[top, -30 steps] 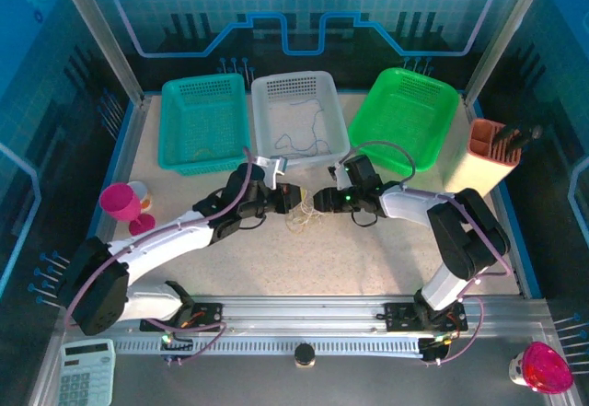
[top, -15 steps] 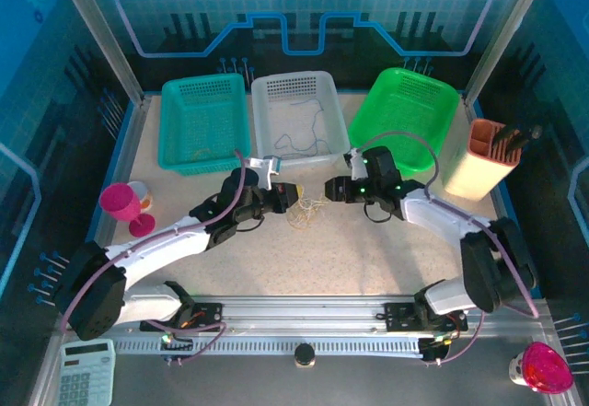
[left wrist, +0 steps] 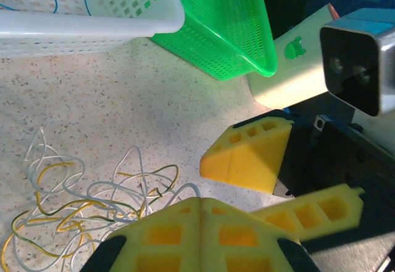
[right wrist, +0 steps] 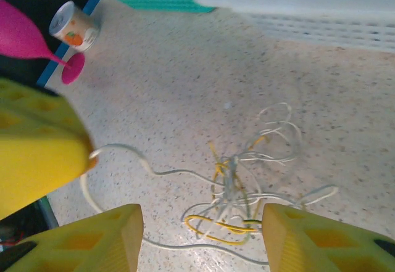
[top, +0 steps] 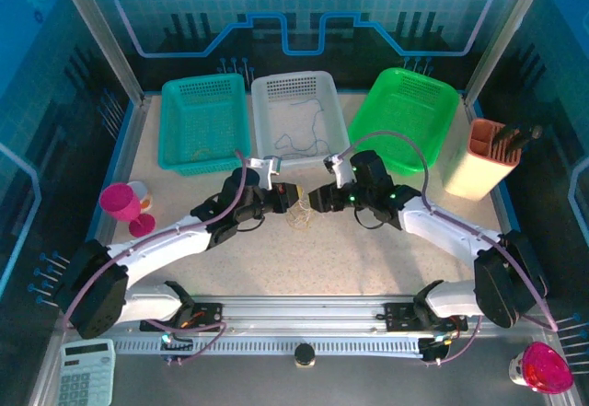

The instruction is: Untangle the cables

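L gripper is clamped shut, and in the R wrist view a whitish strand of the cables runs out from its tip. R gripper is roughly half open w/ nothing in it, fingers either side of the tangle and tip-to-tip w/ the L one. The tangle (whitish, yellowish, a dark strand) lies on the speckled table btwn both grippers, just in front of the white basket, which has more thin wire inside.

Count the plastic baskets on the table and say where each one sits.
3, in a row along the far side: teal basket left, white basket middle, green basket right. None looks hidden.
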`<action>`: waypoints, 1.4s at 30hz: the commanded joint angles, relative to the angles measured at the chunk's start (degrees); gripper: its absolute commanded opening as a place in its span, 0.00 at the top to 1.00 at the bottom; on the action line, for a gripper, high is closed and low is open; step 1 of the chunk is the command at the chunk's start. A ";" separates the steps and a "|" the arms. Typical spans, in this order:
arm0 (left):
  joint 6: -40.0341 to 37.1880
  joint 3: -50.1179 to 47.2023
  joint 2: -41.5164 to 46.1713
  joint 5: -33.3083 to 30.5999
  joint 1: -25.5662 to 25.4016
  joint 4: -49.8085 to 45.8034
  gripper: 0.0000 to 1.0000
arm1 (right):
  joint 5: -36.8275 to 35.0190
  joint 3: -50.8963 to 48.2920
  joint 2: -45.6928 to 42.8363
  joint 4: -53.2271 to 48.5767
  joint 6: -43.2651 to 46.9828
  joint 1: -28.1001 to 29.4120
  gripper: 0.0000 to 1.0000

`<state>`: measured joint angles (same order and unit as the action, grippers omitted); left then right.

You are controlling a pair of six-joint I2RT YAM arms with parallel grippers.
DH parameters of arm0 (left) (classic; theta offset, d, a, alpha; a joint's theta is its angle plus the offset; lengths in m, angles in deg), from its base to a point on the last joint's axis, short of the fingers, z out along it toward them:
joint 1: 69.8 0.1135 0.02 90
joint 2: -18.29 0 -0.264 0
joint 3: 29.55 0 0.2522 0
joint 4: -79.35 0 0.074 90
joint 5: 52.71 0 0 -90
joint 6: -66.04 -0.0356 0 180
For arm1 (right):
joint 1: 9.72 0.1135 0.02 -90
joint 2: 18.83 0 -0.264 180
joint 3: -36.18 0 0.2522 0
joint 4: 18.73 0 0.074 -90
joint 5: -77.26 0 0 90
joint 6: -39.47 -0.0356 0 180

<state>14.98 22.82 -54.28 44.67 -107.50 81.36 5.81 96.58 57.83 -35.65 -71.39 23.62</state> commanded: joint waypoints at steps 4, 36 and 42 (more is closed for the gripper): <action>0.61 4.04 -1.64 1.08 0.34 -0.22 1.00 | -0.05 0.24 5.10 4.34 2.98 3.01 0.45; 1.55 -6.74 3.73 -2.91 2.78 2.33 0.21 | 4.56 7.06 0.50 -0.15 -1.70 -2.91 1.00; 2.49 -7.97 4.79 0.21 2.48 6.32 0.19 | 4.83 9.76 0.59 -1.38 -4.40 -2.92 1.00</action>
<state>16.68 15.85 -51.29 43.01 -105.16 83.58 9.02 103.92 59.27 -35.67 -73.78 20.98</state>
